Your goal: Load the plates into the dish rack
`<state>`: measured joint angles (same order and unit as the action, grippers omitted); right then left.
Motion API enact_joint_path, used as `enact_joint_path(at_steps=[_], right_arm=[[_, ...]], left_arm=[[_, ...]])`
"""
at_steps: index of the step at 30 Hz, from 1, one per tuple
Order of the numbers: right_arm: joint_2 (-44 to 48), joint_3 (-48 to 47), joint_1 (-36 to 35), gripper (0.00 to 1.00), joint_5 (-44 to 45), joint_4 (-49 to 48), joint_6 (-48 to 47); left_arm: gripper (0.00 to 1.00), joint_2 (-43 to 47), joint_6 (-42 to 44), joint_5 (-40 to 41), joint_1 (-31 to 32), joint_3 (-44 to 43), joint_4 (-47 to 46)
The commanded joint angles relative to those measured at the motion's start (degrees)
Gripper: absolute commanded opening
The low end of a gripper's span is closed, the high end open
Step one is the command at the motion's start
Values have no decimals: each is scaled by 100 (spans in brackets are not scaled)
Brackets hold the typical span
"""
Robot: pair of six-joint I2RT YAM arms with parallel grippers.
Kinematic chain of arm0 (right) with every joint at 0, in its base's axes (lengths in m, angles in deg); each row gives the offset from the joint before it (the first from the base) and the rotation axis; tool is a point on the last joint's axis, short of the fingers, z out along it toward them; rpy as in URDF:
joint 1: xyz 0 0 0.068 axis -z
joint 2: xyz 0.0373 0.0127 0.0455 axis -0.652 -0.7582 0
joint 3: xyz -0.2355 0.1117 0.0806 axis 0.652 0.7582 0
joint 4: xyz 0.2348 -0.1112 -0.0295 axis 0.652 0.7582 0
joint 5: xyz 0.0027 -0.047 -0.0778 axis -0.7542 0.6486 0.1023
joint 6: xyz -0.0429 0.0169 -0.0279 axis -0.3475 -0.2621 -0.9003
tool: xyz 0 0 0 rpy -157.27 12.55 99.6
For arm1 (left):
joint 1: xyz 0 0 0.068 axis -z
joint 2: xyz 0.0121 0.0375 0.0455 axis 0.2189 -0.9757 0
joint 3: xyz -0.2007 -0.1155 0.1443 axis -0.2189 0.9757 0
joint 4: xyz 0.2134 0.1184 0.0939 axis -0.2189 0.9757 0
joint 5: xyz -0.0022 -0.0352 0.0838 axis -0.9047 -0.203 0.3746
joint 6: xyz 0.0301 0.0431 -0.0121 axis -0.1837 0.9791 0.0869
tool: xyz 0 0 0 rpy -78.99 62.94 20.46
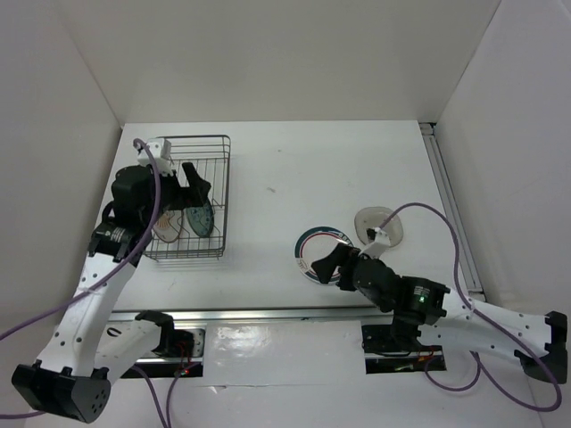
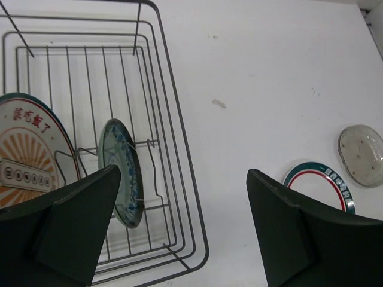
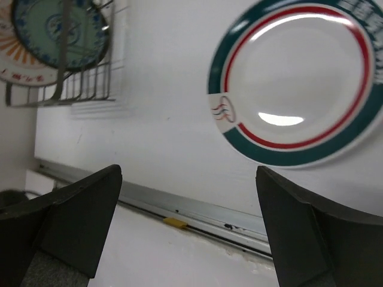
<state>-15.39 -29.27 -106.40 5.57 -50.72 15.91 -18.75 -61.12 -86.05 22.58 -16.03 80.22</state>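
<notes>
The dish rack [image 1: 227, 178] stands at the table's left. Two plates stand upright in it: the white one with the orange sunburst [image 2: 30, 155] and the small teal-patterned one [image 2: 122, 173]. My left gripper [image 2: 182, 173] hangs open above the rack's right rim and holds nothing. The plate with the green-and-red rim [image 3: 299, 78] lies flat mid-table. My right gripper [image 3: 188, 170] is open over its near part, also holding nothing. The small glass plate [image 1: 379, 223] lies flat just beyond it to the right. The same rack [image 3: 90, 89] and teal plate [image 3: 57, 30] show in the right wrist view.
A metal rail [image 1: 268, 314] runs along the table's near edge, with a second rail [image 1: 451, 205] down the right side. White walls enclose the table on the left, back and right. The right arm's cable [image 1: 428, 214] arcs over the glass plate.
</notes>
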Motion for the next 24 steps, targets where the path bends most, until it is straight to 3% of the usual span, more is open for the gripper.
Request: enact_joint_path(at_steps=[1,3,9,18,24], right_arm=[[-118,64,-231,100,1443,1451,1731],[-408,-6,-231,100,1443,1943,2129],[-981,344,-231,100,1496,2034,3510],[-858,995,-231,97,1979,884,3713],[-1367,1373,-231,90,2032,31,3739]], left_arm=[[100,-218,-29,-569,-9,-75,-89],[100,-218,-29,-499,-9,-75,-37],[100,-103,-29,-446,-9,-75,-36],[100,-103,-29,-762,-9,-75,-36],[100,-103,-29,-815,-9,-75,-89]])
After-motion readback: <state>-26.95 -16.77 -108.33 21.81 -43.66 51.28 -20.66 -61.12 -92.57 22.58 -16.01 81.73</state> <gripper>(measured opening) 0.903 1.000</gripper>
